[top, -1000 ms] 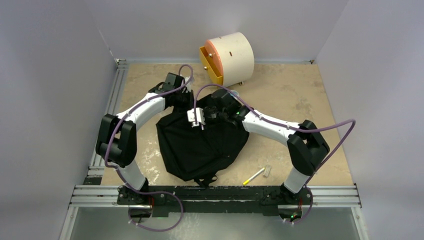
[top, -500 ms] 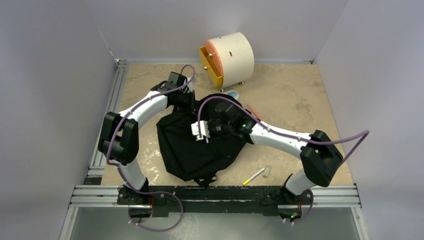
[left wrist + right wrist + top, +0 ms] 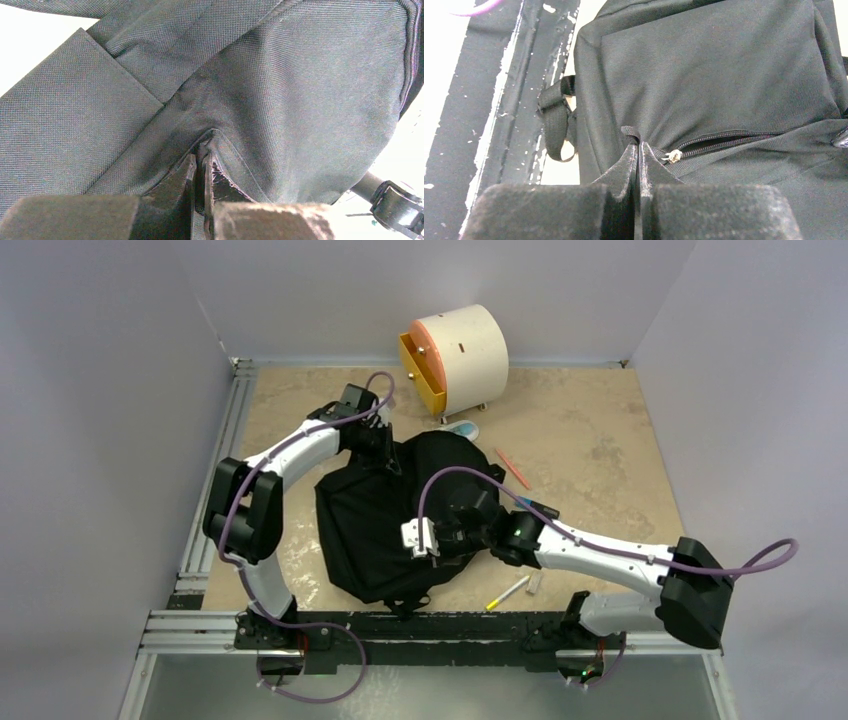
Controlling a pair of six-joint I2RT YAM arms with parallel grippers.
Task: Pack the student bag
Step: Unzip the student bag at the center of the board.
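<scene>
The student bag [image 3: 380, 525], a large black fabric backpack, lies flat in the middle of the table. My left gripper [image 3: 390, 460] is at its far left corner, shut on a pinched fold of the fabric [image 3: 204, 150]. My right gripper [image 3: 412, 543] is over the bag's near half, shut on a small black zip pull tab [image 3: 630, 131]. The silver slider [image 3: 672, 156] sits just right of my fingertips [image 3: 638, 146]. The zip [image 3: 729, 140] gapes slightly open to the right of the slider. A strap loop [image 3: 555, 125] hangs off the bag's near end.
A cream cylindrical drawer box [image 3: 462, 352] with an orange-yellow front stands at the back. A teal item [image 3: 463, 429] and a red pencil [image 3: 512, 468] lie by the bag's far side. A yellow pen [image 3: 508, 592] and a small grey piece [image 3: 535, 582] lie near the front rail [image 3: 450, 625].
My right gripper has travelled from the bag's far end towards the near edge, staying shut, and the right arm has stretched low across the table. The left gripper has held its place.
</scene>
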